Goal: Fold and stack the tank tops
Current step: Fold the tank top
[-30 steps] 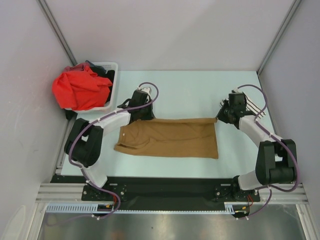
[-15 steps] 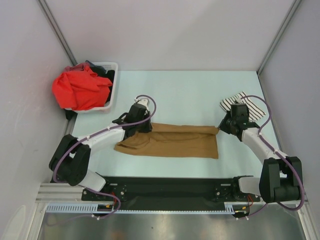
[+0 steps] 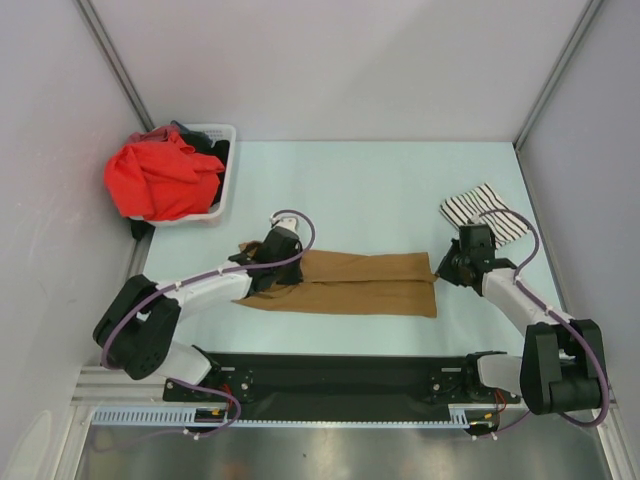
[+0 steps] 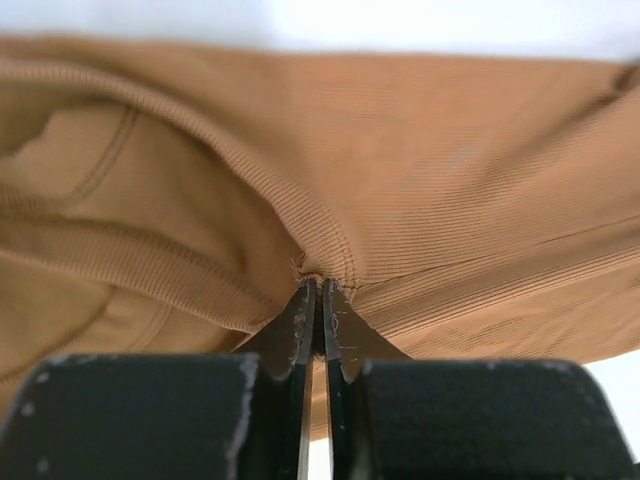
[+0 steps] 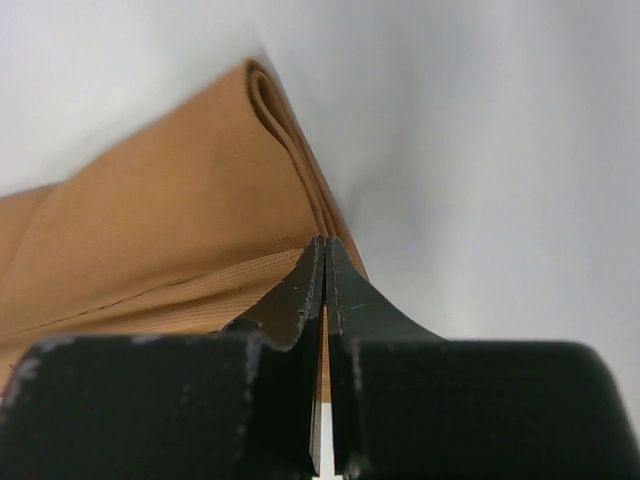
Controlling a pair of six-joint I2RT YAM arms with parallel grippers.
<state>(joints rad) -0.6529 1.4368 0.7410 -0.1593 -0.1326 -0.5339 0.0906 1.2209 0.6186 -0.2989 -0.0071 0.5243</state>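
Top: pale table (image 3: 380, 190); tan top (image 3: 360, 283) folded long, near-centre, L gripper (image 3: 262, 270) at its left end, R gripper (image 3: 442, 268) at its right end. Striped top (image 3: 480, 210) far right, apart.
L wrist: jaws pinched on ribbed hem.
R wrist: jaws together, clamped on folded edge.

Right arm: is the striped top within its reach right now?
Probably yes: the striped tank top lies just beyond the right pincer, with nothing lying between them. But that pincer is shut on the edge of the tan tank top, so it must let go first.
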